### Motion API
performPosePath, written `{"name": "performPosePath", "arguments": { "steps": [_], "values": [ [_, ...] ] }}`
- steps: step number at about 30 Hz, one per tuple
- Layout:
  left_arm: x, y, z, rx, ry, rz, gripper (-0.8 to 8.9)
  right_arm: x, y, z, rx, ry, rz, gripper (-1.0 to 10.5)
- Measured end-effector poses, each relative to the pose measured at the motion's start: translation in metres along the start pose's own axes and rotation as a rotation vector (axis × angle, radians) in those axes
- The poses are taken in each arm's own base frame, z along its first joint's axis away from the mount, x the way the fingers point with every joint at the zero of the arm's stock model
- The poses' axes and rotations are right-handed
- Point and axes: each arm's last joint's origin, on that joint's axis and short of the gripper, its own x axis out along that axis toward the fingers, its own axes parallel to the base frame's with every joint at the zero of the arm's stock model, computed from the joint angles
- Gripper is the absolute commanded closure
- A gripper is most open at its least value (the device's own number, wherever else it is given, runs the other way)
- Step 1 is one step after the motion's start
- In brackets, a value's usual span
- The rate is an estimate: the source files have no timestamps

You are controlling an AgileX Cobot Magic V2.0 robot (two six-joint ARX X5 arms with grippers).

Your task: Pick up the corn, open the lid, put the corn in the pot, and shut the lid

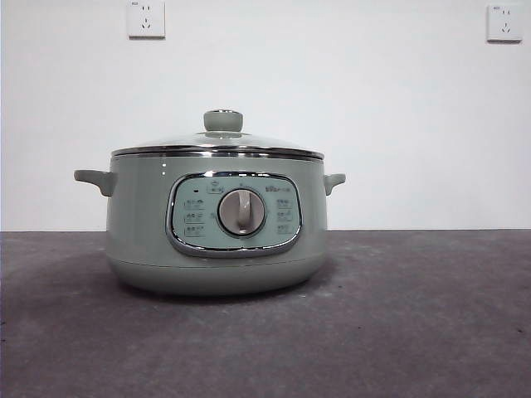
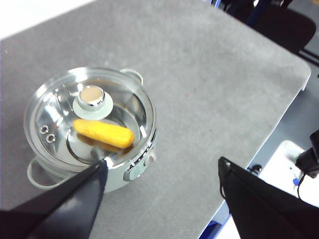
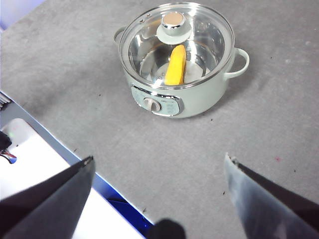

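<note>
Currently corn (image 3: pixel 175 65) lies inside pot (image 1: pixel 216 224), lid (image 1: pixel 217 143) seated on its rim, well in from the table (image 1: pixel 415 323) edges. Left gripper (image 2: pixel 162 174) and right gripper (image 3: pixel 159 172) both spread apart, empty, raised off the pot.

1 pale sage-green electric pot (image 1: pixel 137 224), 1 domed glass lid w/ chrome rim (image 1: pixel 217 143), 1 stubby yellow corn cob (image 3: pixel 175 65), 2 white wall sockets (image 1: pixel 146 18), 2 grippers

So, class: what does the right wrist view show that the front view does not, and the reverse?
Only the right wrist view shows the corn lying inside the pot, seen through the glass, plus the right gripper with jaws open. Only the front view shows two wall sockets. Both show the lid closed on the pot and the control dial.
</note>
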Motion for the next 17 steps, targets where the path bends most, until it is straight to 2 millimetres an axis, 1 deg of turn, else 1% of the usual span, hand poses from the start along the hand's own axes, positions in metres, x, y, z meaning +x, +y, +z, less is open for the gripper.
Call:
{"name": "performPosePath", "arguments": {
  "steps": [4, 5, 6, 8, 9, 17],
  "values": [
    [-0.0023, -0.0008, -0.0008, -0.017, -0.007, 0.000, 4.38, 0.0003, 0.0005, 0.0001, -0.002, 0.002, 0.019, 5.1],
    [-0.0014, -0.0005, -0.0004, -0.022, -0.004, 0.000, 4.52, 0.0005, 0.0006, 0.0001, -0.002, 0.002, 0.023, 5.5],
    [-0.0005, -0.0002, -0.0002, -0.026, -0.001, 0.000, 5.33, 0.0006, 0.0007, 0.0002, -0.002, 0.003, 0.025, 6.6],
    [0.0001, 0.0000, 0.0000, -0.030, 0.000, 0.000, 7.74, 0.0007, 0.0007, 0.0003, -0.002, 0.003, 0.025, 9.5],
    [0.0004, 0.0001, 0.0001, -0.032, 0.001, 0.000, 8.26, 0.0006, 0.0007, 0.0002, -0.003, 0.003, 0.026, 9.5],
    [0.0005, 0.0002, 0.0001, -0.034, 0.001, 0.000, 8.18, 0.0012, 0.0006, 0.0005, -0.017, 0.004, 0.025, 9.5]
  ]
}}
